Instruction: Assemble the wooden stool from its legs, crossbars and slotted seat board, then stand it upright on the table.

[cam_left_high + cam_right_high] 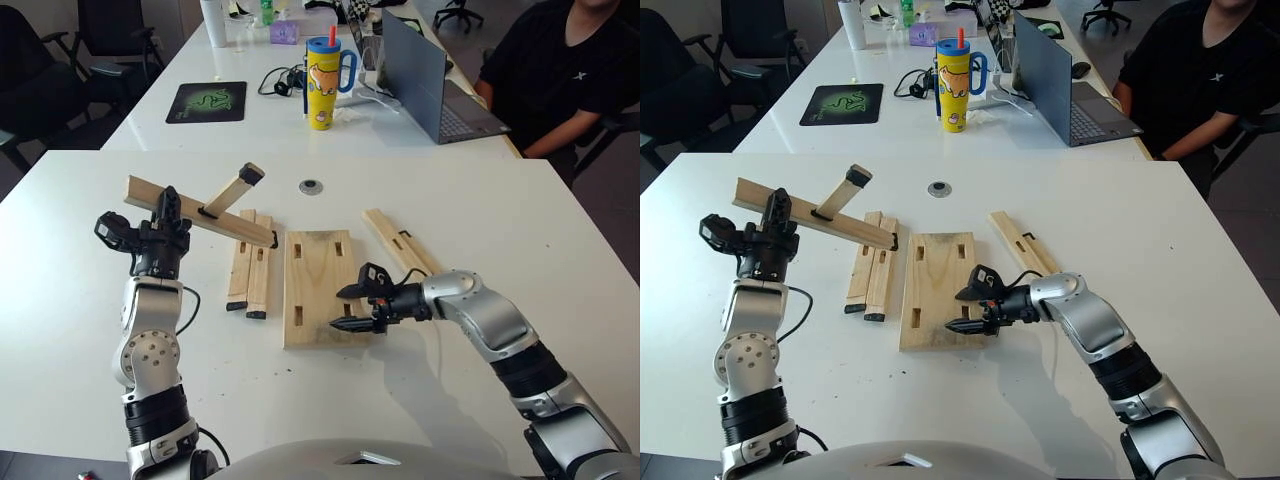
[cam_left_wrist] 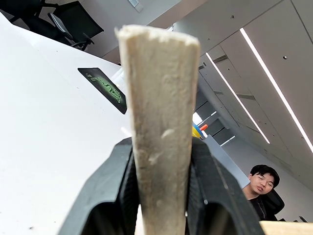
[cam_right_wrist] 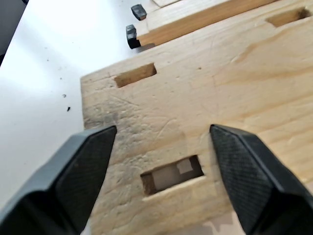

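Seat board [image 1: 312,275] flat under spread right hand [image 1: 340,309]; left hand [image 1: 168,212] clamps leg [image 1: 228,227].

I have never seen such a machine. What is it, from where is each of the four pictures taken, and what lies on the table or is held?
This is a humanoid robot; each arm ends in a two-finger gripper. Two pictures come from cameras in its head, two from cameras on its wrists. On the white table lie a slotted seat board, two legs at its left, two more pieces at its right. The left gripper holds two joined sticks above the table. The right gripper is open over the board.
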